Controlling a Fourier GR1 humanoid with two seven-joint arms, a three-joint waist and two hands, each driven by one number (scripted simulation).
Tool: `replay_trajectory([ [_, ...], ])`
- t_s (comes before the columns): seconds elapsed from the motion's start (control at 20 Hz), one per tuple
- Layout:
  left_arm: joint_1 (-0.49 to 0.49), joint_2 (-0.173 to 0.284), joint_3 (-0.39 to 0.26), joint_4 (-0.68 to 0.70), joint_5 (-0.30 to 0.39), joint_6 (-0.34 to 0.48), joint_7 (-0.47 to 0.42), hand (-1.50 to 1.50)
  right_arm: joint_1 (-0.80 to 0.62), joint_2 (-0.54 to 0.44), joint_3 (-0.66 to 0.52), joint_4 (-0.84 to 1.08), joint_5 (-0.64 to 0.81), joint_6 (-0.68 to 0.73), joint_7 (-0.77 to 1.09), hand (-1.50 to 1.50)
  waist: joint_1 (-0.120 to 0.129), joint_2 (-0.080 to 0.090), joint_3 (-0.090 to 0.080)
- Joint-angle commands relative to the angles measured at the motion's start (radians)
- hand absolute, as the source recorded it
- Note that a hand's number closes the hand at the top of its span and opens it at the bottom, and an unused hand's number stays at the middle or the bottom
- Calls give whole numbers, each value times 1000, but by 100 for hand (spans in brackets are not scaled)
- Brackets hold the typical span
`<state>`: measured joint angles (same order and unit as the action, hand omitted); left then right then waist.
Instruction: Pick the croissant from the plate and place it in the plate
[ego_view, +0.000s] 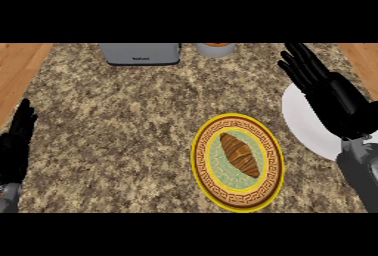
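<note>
A brown croissant (239, 154) lies on a yellow plate with a patterned brown rim (213, 187), right of the counter's middle. A plain white plate (301, 125) sits further right, partly under my right hand (334, 97). That hand hovers over the white plate with straight fingers pointing up and left, holding nothing, well to the right of the croissant. My left hand (18, 140) rests open at the left edge, fingers up, far from both plates.
A grey toaster (140, 53) stands at the counter's back edge. Beside it is a white cup or bowl (215, 49) with something orange in it. Wooden floor shows past the counter's left and right sides.
</note>
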<state>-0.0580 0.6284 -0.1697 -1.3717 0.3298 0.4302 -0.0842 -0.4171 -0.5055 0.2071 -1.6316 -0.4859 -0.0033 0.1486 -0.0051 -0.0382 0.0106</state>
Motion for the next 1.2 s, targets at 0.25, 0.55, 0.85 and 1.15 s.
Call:
replay_trajectory([
  [0.25,-195,-14,-143,-195,-45,-186,-100,0,55,71,288,302,-155,262,351,-150,105,128,-9],
  [0.55,-239,-71,-244,-207,-33,-277,-76,0,-232,-100,505,302,185,635,269,-150,127,81,-9],
  [0.85,-290,-67,-222,-184,-17,-307,-21,0,-430,67,589,537,374,718,156,-150,90,64,-9],
  [1.15,-243,-97,-217,-170,-45,-285,-26,0,-609,162,566,811,381,900,212,-150,55,51,-11],
])
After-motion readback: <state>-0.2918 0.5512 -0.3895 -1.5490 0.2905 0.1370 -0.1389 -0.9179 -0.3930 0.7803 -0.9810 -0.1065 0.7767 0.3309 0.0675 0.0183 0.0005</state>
